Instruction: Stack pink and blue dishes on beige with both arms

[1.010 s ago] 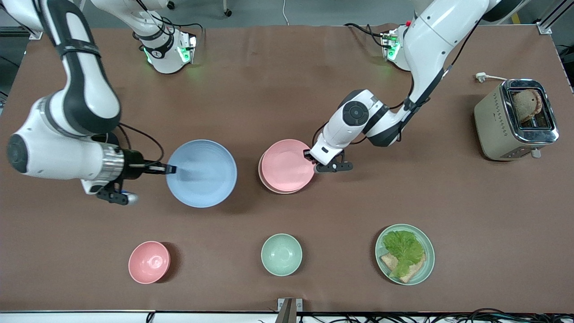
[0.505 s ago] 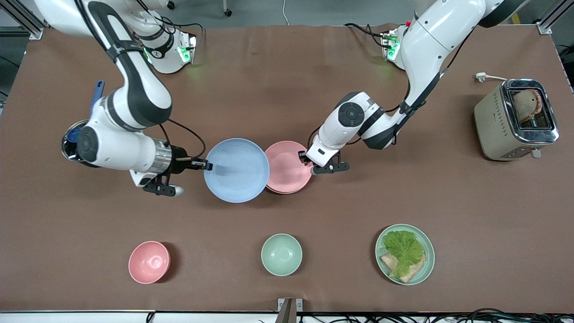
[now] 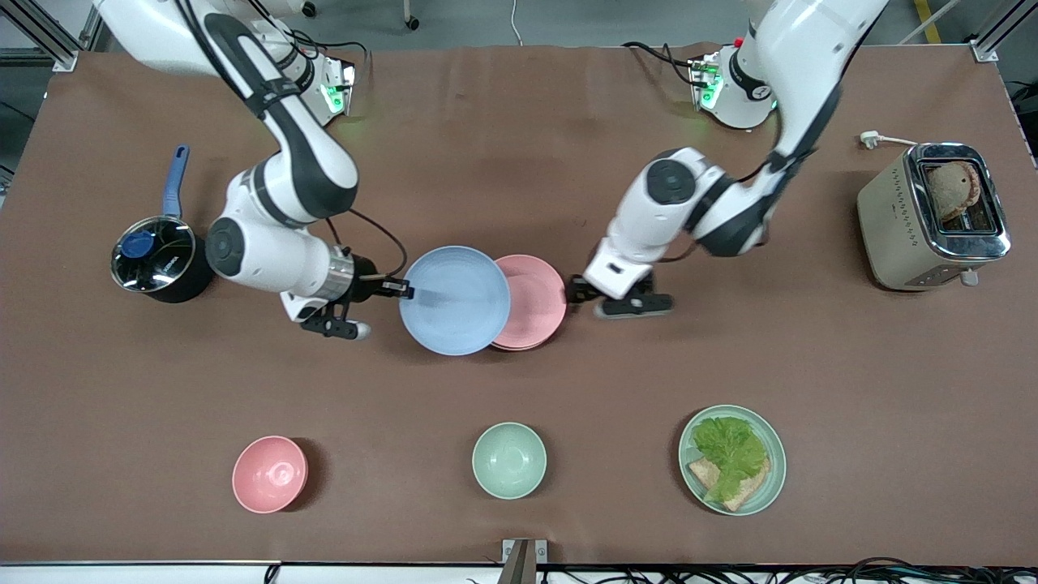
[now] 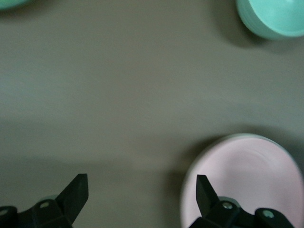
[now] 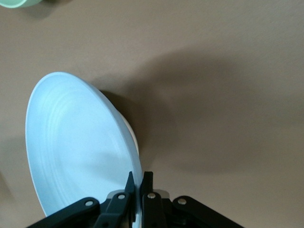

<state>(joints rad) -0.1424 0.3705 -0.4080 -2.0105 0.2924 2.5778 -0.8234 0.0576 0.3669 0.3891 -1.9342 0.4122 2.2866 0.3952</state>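
Observation:
My right gripper (image 3: 403, 288) (image 5: 139, 183) is shut on the rim of the pale blue plate (image 3: 456, 300) (image 5: 80, 142). It holds the plate tilted in the air, partly over the pink plate (image 3: 537, 300) (image 4: 242, 180). The pink plate lies on the beige plate, of which only a thin pale edge (image 4: 223, 138) shows. My left gripper (image 3: 577, 292) (image 4: 141, 192) is open with nothing between its fingers. It hangs just beside the pink plate's rim, toward the left arm's end of the table.
A dark pot with a blue handle (image 3: 154, 259) stands toward the right arm's end and a toaster (image 3: 932, 215) toward the left arm's end. Nearer the front camera are a pink bowl (image 3: 269, 474), a mint bowl (image 3: 508, 460) and a mint plate with lettuce and bread (image 3: 732, 459).
The right arm has carried the blue plate sideways until it overlaps the pink plate. The left gripper has drawn back from the pink plate's rim toward the left arm's end.

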